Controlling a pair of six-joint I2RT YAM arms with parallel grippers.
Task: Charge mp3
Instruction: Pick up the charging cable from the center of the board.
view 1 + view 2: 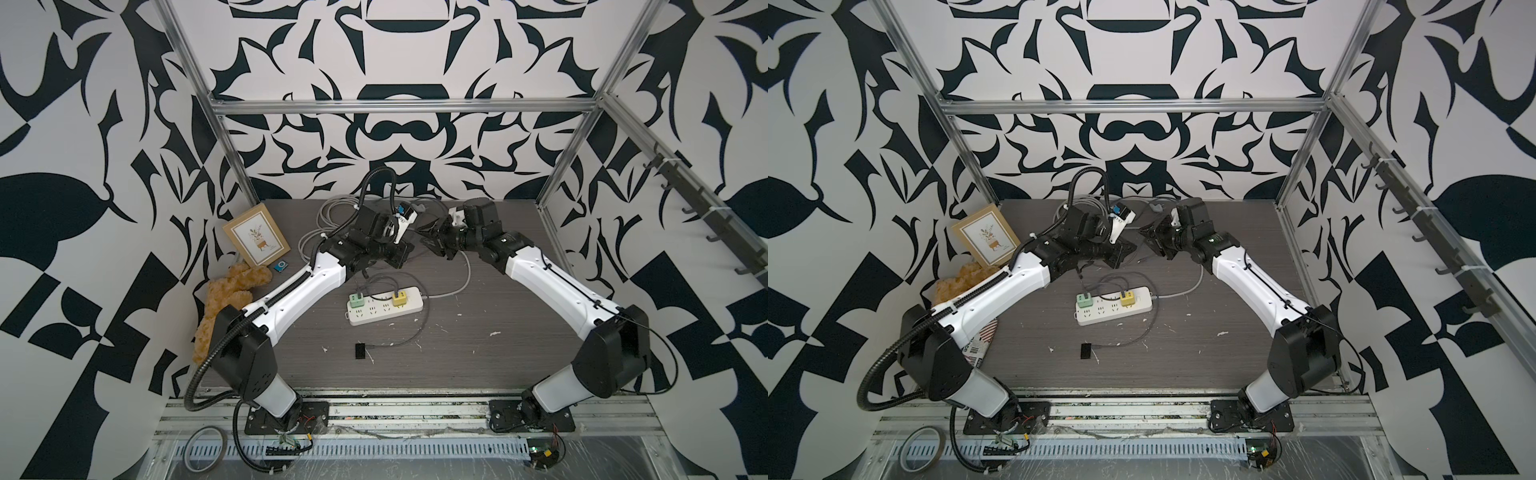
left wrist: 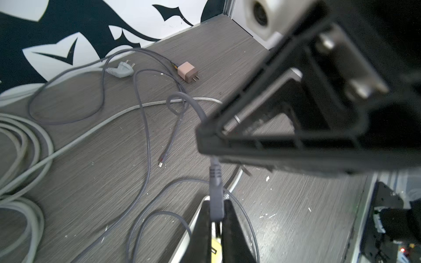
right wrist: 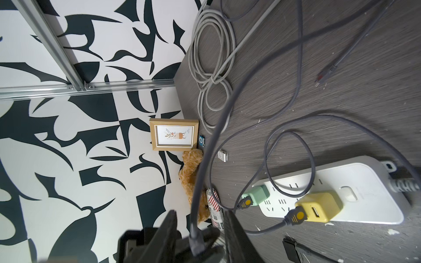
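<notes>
On the bench (image 1: 478, 332), near its middle, a white power strip (image 1: 413, 305), with a green charger cube (image 1: 356, 300) plugged in at its left end and a yellow charger cube (image 1: 400, 299) plugged in right of its centre, each feeding a thin grey cable through a plug marked with an orange dot and short stripes. Well to the left of the power strip and a little beyond it, the mp3 (image 1: 279, 267), flat on the bench with its pale ring face up, just beside the near corner of a gold-framed picture (image 1: 256, 237) and clear of both arms. Inside the frame, a printed potted plant and a line of script too small to read. Left of the power strip against the wall, a teddy bear (image 1: 228, 299), and beside it a white packet (image 3: 213, 205) with red stripes, a barcode and black capitals, perhaps "PLAS" among them. On the near side of the power strip, a small black device (image 1: 360, 350) with a thin cable attached. Beyond the power strip and raised above the bench, the two arms tip to tip: left pincer (image 2: 216, 205) together, clamped on a grey cable plug (image 2: 215, 180); right pincer (image 3: 200, 213) apart, that cable running between its fingers (image 3: 168, 230). Further beyond the power strip, a pink charger cube (image 2: 186, 71) lying unplugged with prongs bare, a grey wall plug (image 2: 120, 69) and a coil of pale cable (image 3: 211, 57).
</notes>
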